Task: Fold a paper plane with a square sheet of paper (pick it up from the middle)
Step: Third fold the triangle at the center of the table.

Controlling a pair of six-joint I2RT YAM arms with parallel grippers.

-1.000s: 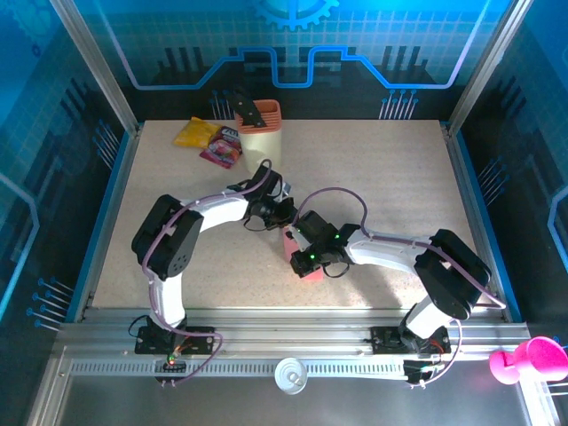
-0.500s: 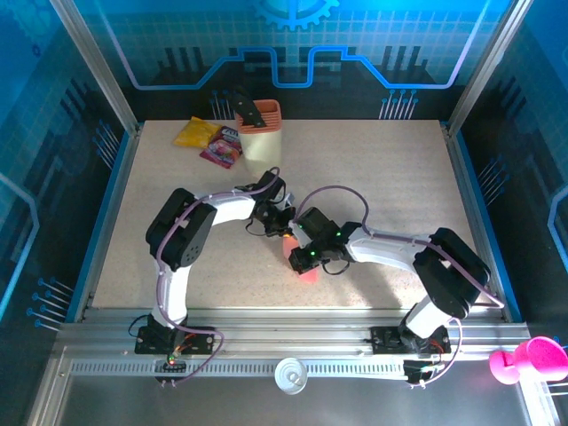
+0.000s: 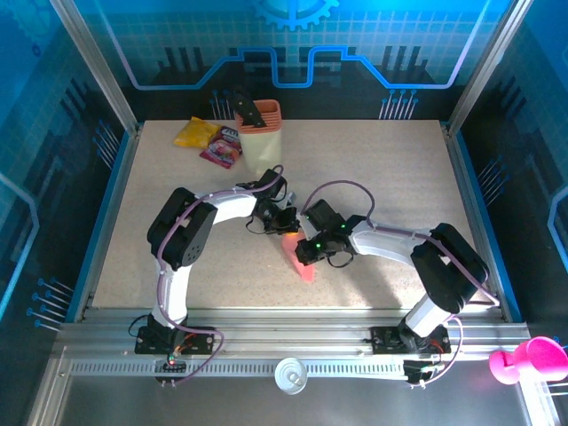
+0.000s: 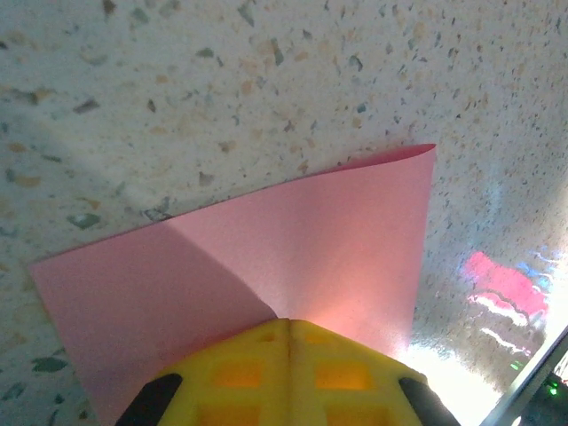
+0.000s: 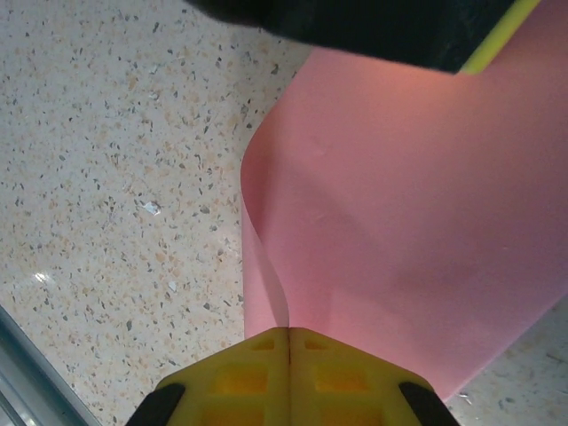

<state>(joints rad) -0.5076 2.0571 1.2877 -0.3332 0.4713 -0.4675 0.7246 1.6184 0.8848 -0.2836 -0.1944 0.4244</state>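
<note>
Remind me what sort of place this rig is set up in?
Probably an enclosed demo or lab cell, not a home. Blue printed panels with a gear graphic wall it in, aluminium posts frame it, and the worktop is a speckled table.

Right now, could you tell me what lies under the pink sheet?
Speckled table shows around the square sheet of paper, pinched by the left tool and right tool; whatever sits directly beneath is covered.
</note>
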